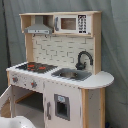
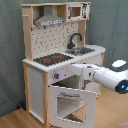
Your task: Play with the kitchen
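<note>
Kitchen (image 2: 55, 60): upright on the wooden floor (image 2: 15, 120), against a grey curtain (image 2: 10, 50) in both exterior views.
Oven door (image 2: 70, 102): swung out sideways, partly open, window facing out.
Arm (image 2: 102, 77): reaching in from the second exterior view's right, tip near the knob panel (image 2: 62, 75) just above the door.
Tool: unclear at the tip; grip cannot be told.
Step, judged: working the door or knobs.
Advice: move slowly, follow the hinge arc, avoid pushing sideways on the cabinet.

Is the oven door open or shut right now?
Open. In the second exterior view the oven door stands swung out sideways below the stovetop, its window frame clear of the cabinet, with the arm beside it.
</note>
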Robot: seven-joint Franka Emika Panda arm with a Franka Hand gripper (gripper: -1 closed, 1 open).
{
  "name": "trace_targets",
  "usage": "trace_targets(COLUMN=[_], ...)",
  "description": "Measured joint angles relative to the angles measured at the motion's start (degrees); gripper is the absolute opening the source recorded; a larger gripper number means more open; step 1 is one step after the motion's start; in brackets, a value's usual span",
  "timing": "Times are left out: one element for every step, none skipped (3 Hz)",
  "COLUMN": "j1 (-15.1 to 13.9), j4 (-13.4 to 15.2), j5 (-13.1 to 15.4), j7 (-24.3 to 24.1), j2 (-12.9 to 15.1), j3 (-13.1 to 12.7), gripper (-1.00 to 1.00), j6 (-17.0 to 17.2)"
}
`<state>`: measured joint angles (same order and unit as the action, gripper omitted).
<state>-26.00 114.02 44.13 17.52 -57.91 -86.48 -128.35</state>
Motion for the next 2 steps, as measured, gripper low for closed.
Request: trace_targets(j1=[4.47, 9.03], j4=[2.23, 5.75], j5=[0.02, 0.19], j7=[3.27, 5.36], j2=[0.00, -0.02], j3=[3.57, 7.06], gripper=[1.00, 1.00], j6=[0.03, 0.02])
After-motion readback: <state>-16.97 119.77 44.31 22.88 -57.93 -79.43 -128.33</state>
